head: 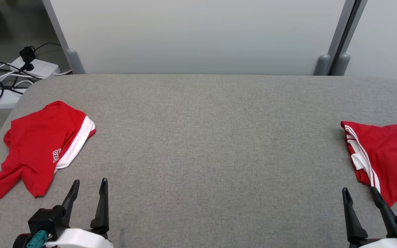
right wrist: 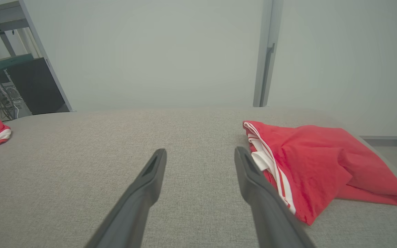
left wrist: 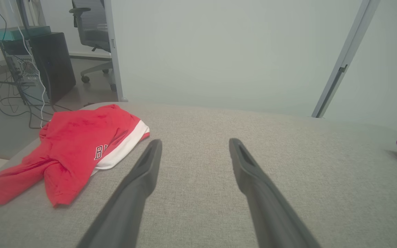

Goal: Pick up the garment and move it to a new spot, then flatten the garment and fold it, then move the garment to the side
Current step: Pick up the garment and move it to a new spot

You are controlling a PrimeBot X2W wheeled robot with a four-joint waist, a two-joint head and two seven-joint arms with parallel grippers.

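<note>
Two red garments with white trim lie on the grey table (head: 205,137). One crumpled garment (head: 40,148) with white lettering rests at the far left, also seen in the left wrist view (left wrist: 78,151). The other garment (head: 384,155) lies bunched at the right edge, and the right wrist view (right wrist: 315,165) shows it too. My left gripper (head: 90,184) stands open at the lower left, just below and right of the left garment, holding nothing. Open and holding nothing, my right gripper (head: 358,193) sits at the lower right, its right finger close beside the right garment.
White partition panels (head: 198,34) stand behind the table. Power strips and cables (head: 16,75) lie on the floor past the table's left corner. An office chair (left wrist: 91,31) and a computer case (left wrist: 47,62) stand further off at the left.
</note>
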